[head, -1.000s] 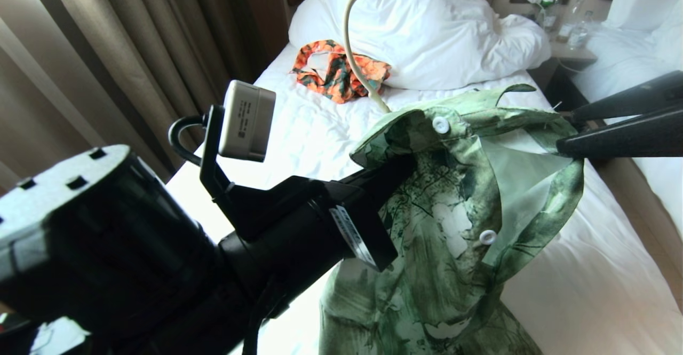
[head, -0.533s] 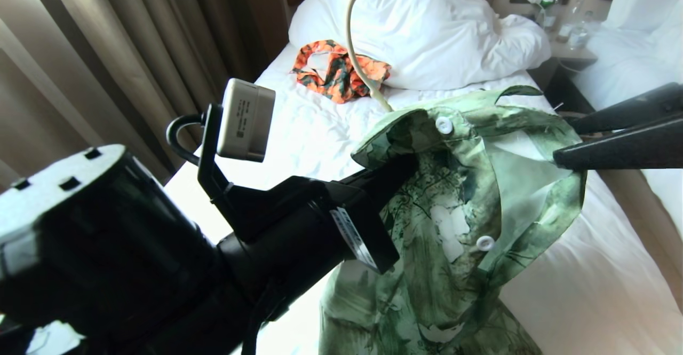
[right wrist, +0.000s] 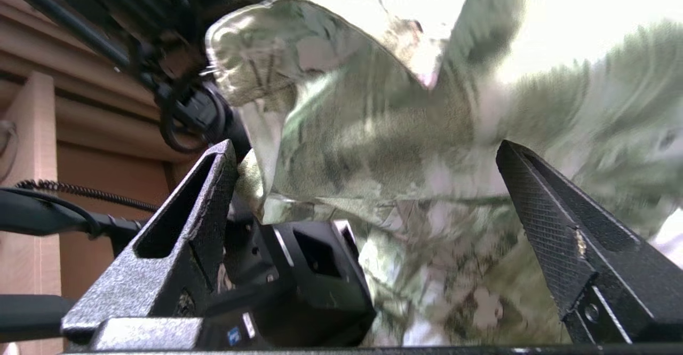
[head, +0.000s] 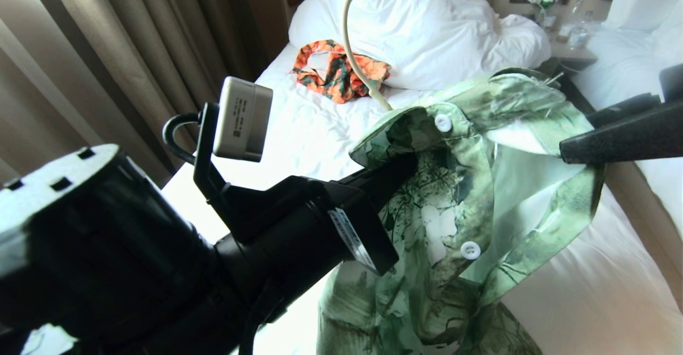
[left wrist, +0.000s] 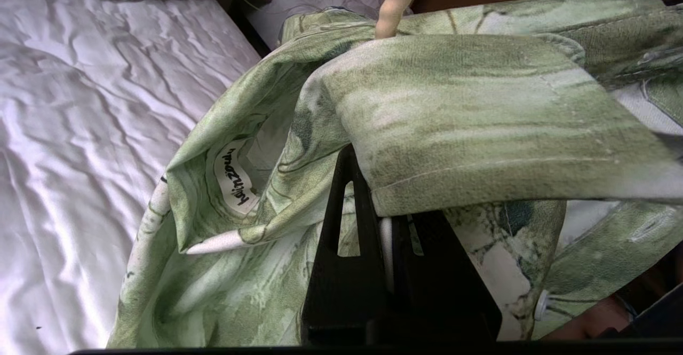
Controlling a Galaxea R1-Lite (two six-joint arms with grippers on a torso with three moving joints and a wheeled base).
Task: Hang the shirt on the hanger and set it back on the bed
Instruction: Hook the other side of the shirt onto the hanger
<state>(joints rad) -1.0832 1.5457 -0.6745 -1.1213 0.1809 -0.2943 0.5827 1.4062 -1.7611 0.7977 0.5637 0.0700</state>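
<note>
The light-green leaf-print shirt (head: 453, 205) hangs in the air over the bed (head: 299, 131), draped on the cream hanger (head: 349, 50), whose hook sticks up out of the collar. My left gripper (head: 403, 168) reaches under the collar from the left. In the left wrist view it (left wrist: 381, 221) is shut on the hanger's pale wire (left wrist: 385, 248), and the collar covers the fingertips. My right gripper (head: 573, 136) comes in from the right, open, with its fingers on either side of the shirt's right shoulder edge. In the right wrist view its jaws (right wrist: 368, 152) stand wide with shirt cloth (right wrist: 384, 131) just ahead of them.
An orange-and-dark-green garment (head: 339, 69) lies near the white pillows (head: 427, 29). Curtains (head: 106, 50) hang along the left side. A nightstand with bottles (head: 573, 37) and a second white bed (head: 640, 45) stand to the right, across a narrow gap.
The right gripper has risen slightly and turned. The shirt's right shoulder has lifted and its front has spread wider to the right. The left arm has kept still.
</note>
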